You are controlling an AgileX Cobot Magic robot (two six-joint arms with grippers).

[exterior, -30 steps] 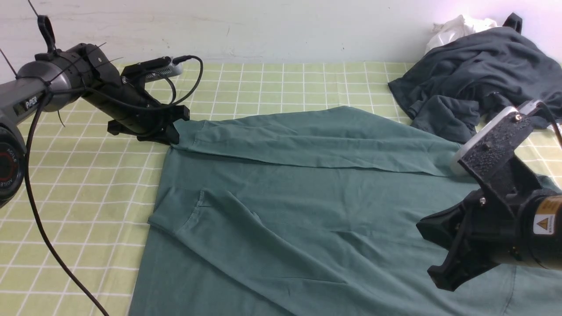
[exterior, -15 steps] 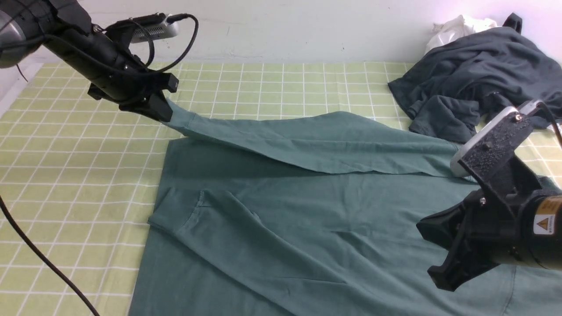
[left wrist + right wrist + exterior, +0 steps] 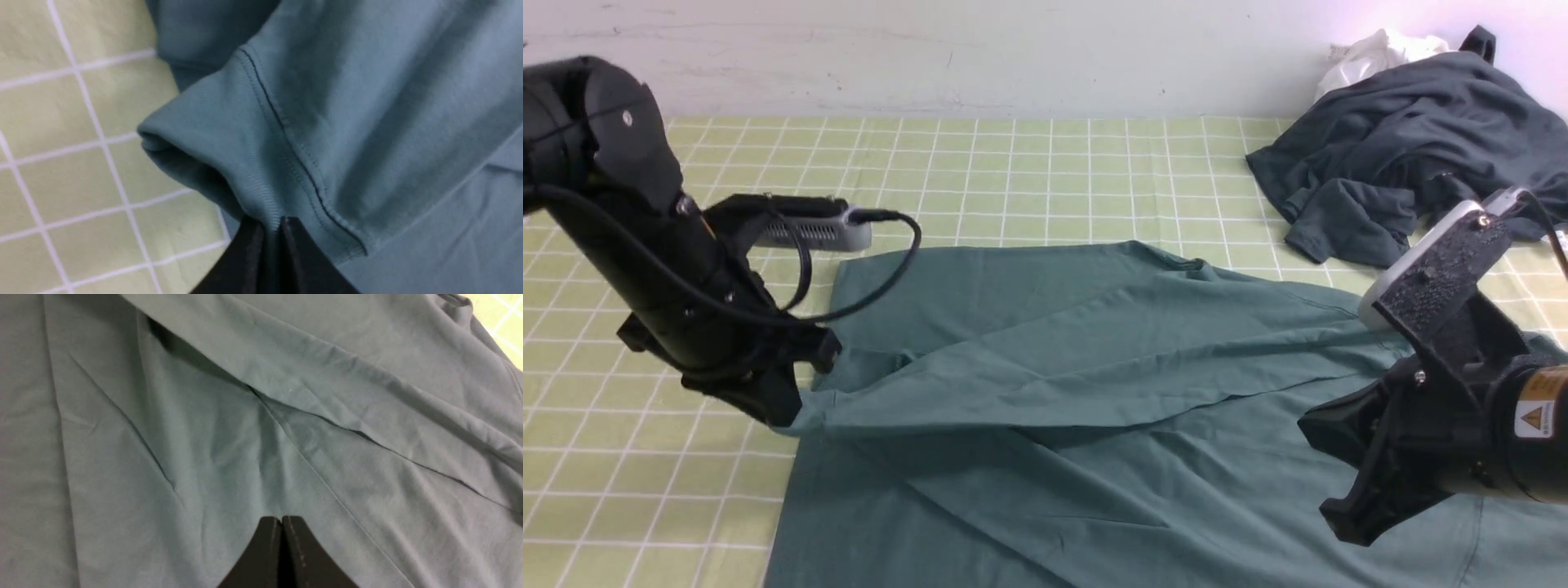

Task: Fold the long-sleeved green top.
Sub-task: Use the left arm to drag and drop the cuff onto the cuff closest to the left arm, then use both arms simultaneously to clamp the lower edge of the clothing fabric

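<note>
Pinching the ribbed cuff (image 3: 229, 134) between nearly closed jaws, the left gripper (image 3: 271, 223) holds one sleeve (image 3: 1054, 384) of the top (image 3: 1143, 506) by its very end. The grip sits at the cuff edge, beside the stitched seam, so the whole sleeve hangs from one point and follows the arm.

The cuff is held low, at the top's left edge. From there the sleeve runs in a slack diagonal band across the body toward the far shoulder.

Judgement: the sleeve is being laid over the body as a fold-in step. The low hold keeps the fabric from swinging or bunching.

Right gripper (image 3: 282, 524): jaws pressed together, nothing between them. It is poised over the body of the top, on the side where the held sleeve joins. Whether its tips press the fabric or hover just above cannot be told from the wrist view. If pressing, it would anchor the top against the left arm's pull.

The top lies spread on the checked tablecloth (image 3: 1013, 163), filling the near centre, collar toward the right side.

A grey garment (image 3: 1405, 139) is heaped at the far right with a white cloth (image 3: 1372, 53) behind it. Both lie just beyond the top's far shoulder, out of the work.
</note>
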